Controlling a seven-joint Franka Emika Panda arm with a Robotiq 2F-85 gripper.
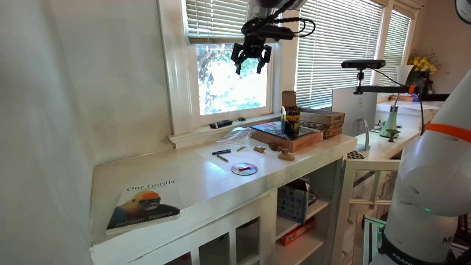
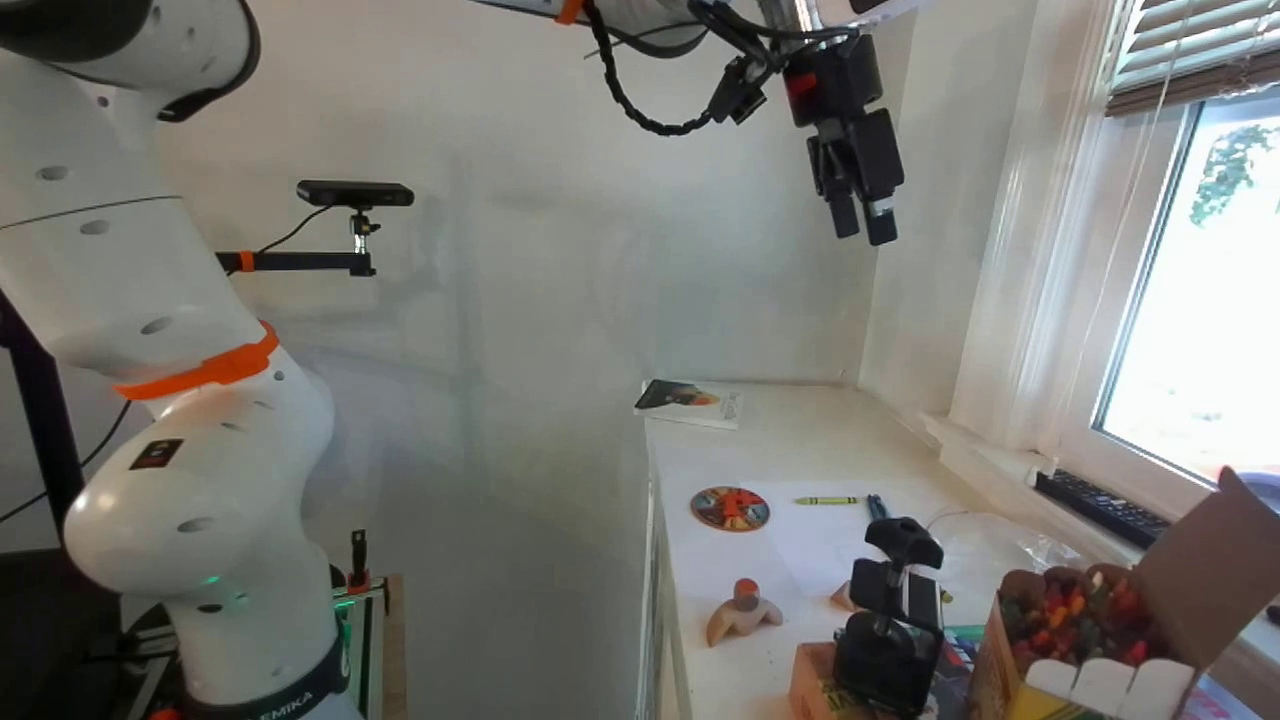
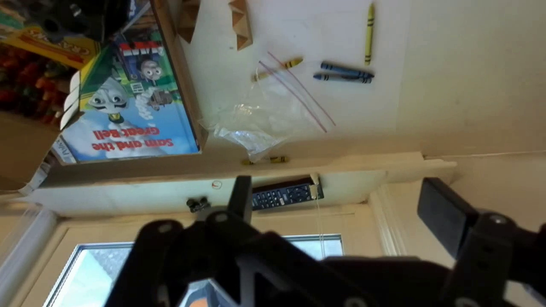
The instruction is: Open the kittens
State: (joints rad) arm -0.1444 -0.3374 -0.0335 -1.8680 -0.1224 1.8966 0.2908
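White slatted blind [image 1: 215,19] hangs beyond the spread hand [image 1: 248,70], a remote [image 1: 220,124] and crayon box [image 1: 291,120] sitting lower down

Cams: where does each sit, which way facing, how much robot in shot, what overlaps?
Exterior view: sits high near the gorilla book, facing the narrower window obliquely; arm at right, gripper at top.
Exterior view: sits near the crayon box, facing along the counter toward the end wall; arm at left, gripper at top.
Wrist view: sits at the gripper, facing down at counter and windowsill; fingers low in frame.
Both exterior views share the open gripper and partly raised slatted blind.
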